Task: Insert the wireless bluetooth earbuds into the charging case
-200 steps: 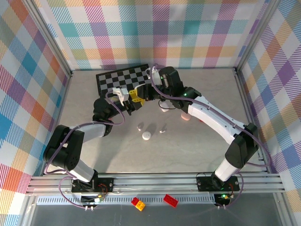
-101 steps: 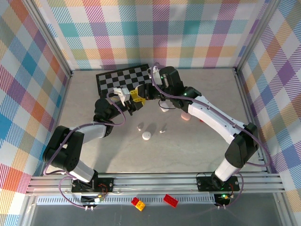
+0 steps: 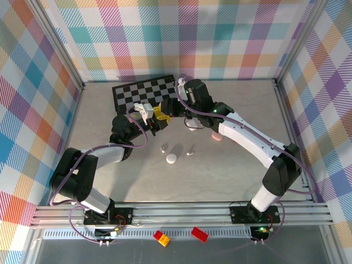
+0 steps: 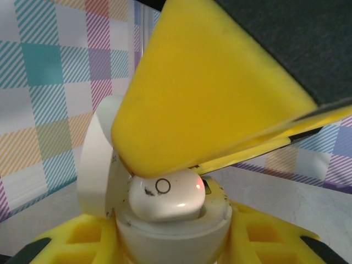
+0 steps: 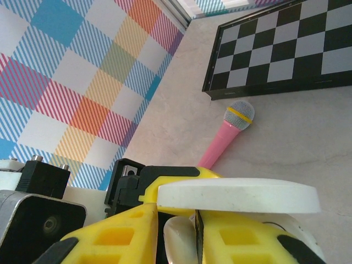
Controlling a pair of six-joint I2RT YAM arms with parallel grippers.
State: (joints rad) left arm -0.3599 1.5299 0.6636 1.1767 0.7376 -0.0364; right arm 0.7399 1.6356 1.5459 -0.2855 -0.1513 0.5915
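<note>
over the far middle of the table (image 3: 137, 181), earbud (image 4: 165, 197) at the mouth of the case (image 4: 170, 236)
my left gripper (image 3: 155, 122) clamps the open case; my right gripper (image 5: 180, 242), narrow, pinches the earbud half in its well, straight beneath.

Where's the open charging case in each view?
Left wrist: case bottom centre, lid raised at left, earbud inside.
Right wrist: lid edge-on across bottom centre, above yellow fingers.
Top external: where the arms' yellow fingers meet, before the checkerboard; too small to make out.
Shared landmark: the yellow fingers.
</note>
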